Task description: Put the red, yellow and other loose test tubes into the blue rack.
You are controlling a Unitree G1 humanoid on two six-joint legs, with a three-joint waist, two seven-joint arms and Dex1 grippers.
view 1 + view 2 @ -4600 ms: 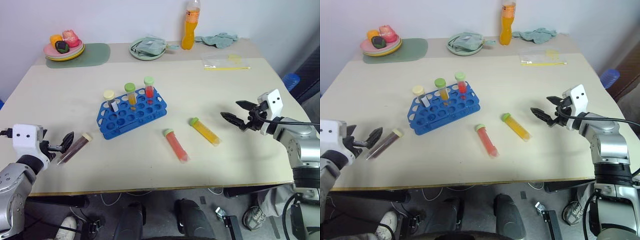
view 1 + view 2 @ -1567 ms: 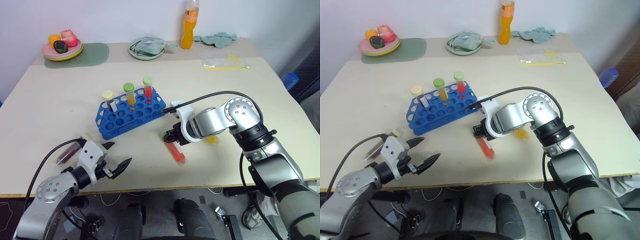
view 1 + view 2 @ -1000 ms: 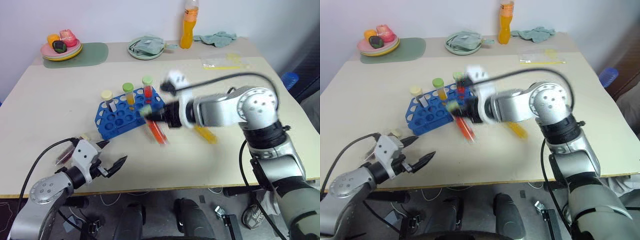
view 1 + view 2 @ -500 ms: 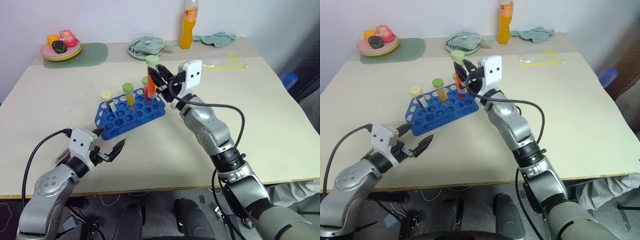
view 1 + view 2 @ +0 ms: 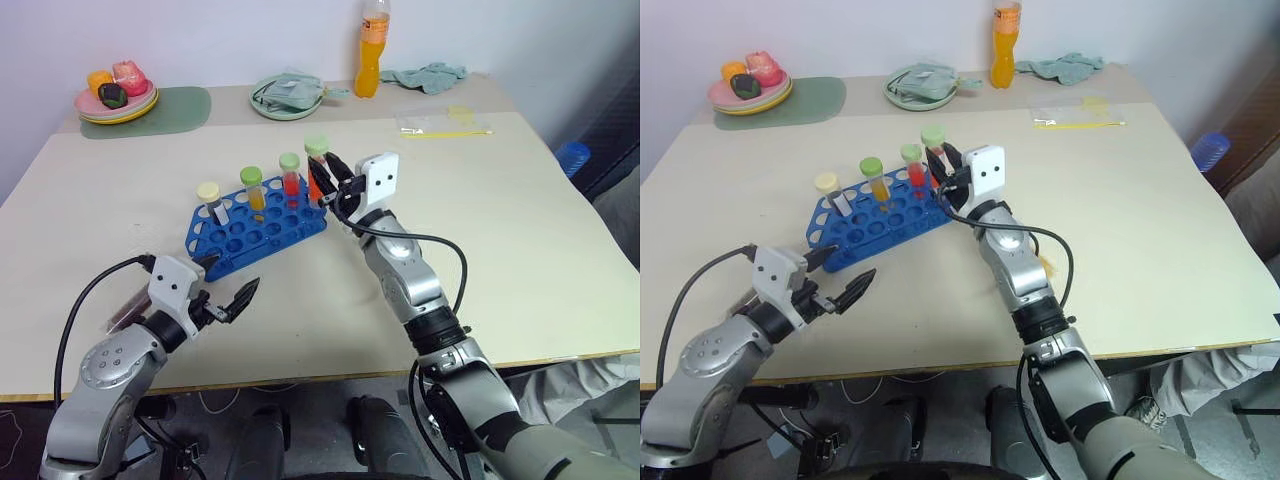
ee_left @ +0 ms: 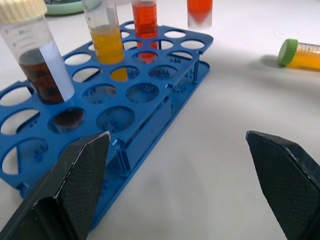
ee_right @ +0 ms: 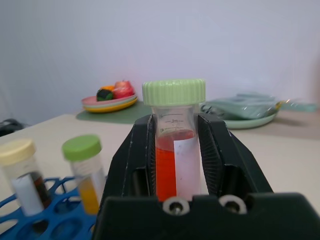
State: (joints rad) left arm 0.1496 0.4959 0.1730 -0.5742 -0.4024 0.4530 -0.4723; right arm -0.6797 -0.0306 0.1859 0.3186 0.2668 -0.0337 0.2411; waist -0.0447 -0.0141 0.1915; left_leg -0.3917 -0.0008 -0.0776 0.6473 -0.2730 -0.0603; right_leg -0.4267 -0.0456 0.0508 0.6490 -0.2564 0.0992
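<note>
- Left eye view: a cream table (image 5: 520, 230) fills the frame. Left of centre sits the blue rack (image 5: 255, 232), with three capped tubes standing in its back row: a cream-capped dark one, a green-capped yellow one and a green-capped red one. At the rack's right end, the right gripper (image 5: 322, 178) pinches the red test tube (image 5: 316, 172) upright just below its green cap, so that, as I judge it, the bottom can go straight down into a hole. In the lower left, the left gripper (image 5: 224, 288) hangs with its fingers spread wide and empty, near the rack's front edge. Just left of it, a dark brown tube (image 5: 128, 306) lies flat on the table, partly hidden by the arm. Along the top edge stand a plate of toy food on a green mat, a bowl with a cloth and an orange drink bottle (image 5: 371, 48).
- Right eye view: the same scene. A sliver of the yellow test tube (image 5: 1047, 264) peeps out behind the right forearm, right of centre.
- Left wrist view: the rack's holes spread across the left half between two black, parted fingers. The yellow tube lies on its side in the upper right; the red tube's bottom hangs above the rack's far corner, top centre.
- Right wrist view: the red tube stands centre frame, clamped between both black fingers, its cap clear above them. The racked tubes show in the lower left.
</note>
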